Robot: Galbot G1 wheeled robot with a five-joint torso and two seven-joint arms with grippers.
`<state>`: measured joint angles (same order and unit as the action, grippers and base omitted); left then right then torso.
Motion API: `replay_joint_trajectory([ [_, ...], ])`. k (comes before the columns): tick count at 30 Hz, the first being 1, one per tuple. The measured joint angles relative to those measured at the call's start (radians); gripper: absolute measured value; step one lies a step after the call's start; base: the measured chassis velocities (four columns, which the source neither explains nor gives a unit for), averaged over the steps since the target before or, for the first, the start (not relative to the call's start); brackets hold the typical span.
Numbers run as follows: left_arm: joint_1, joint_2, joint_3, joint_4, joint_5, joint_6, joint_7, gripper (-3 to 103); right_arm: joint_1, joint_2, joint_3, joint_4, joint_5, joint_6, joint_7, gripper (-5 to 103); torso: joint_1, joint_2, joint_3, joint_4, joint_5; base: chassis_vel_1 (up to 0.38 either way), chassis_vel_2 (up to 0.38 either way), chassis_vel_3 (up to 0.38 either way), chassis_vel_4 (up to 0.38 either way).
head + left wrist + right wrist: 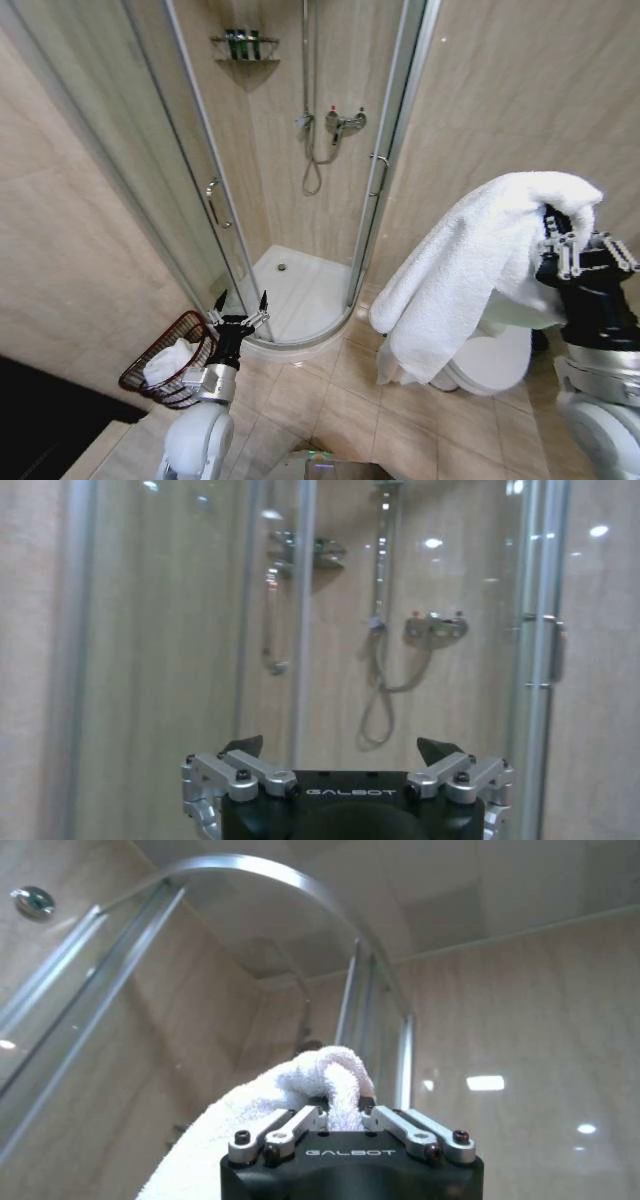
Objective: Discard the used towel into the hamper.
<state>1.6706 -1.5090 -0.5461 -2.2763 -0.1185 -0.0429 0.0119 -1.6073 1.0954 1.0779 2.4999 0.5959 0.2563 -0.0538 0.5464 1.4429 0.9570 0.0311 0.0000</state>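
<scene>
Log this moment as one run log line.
right gripper: shut on towel, raised | left gripper: open, idle beside hamper | hamper: holds white cloth, on floor

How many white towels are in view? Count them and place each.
2. One towel hangs from the right gripper, whose jaws are shut on it, raised above the toilet. Another white cloth lies in the hamper; more may be hidden beneath it.

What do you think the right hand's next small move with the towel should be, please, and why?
Probably a swing across toward the hamper. The right hand is shut on the white towel, held high on the robot's right above the toilet, while the hamper sits low on the floor at the left, beside the open left hand. The towel is nowhere near over the hamper's rim yet.
</scene>
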Motion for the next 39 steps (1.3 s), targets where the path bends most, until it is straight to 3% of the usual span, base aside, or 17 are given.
replay_joint_trajectory([
  [17,0.000,0.000,0.000,0.000,0.000,0.000,0.000,100,-0.001,-0.001,0.000,0.000,-0.001,0.000,-0.001,12,-0.001,-0.002,-0.001,0.0003,0.0000,0.101,0.103,0.110,0.102],
  [39,0.000,0.000,0.000,0.000,0.000,0.000,0.000,100,-0.002,0.001,0.001,0.000,0.000,0.001,-0.001,12,-0.002,-0.003,-0.002,-0.0002,0.0000,0.005,0.006,0.001,0.002],
])
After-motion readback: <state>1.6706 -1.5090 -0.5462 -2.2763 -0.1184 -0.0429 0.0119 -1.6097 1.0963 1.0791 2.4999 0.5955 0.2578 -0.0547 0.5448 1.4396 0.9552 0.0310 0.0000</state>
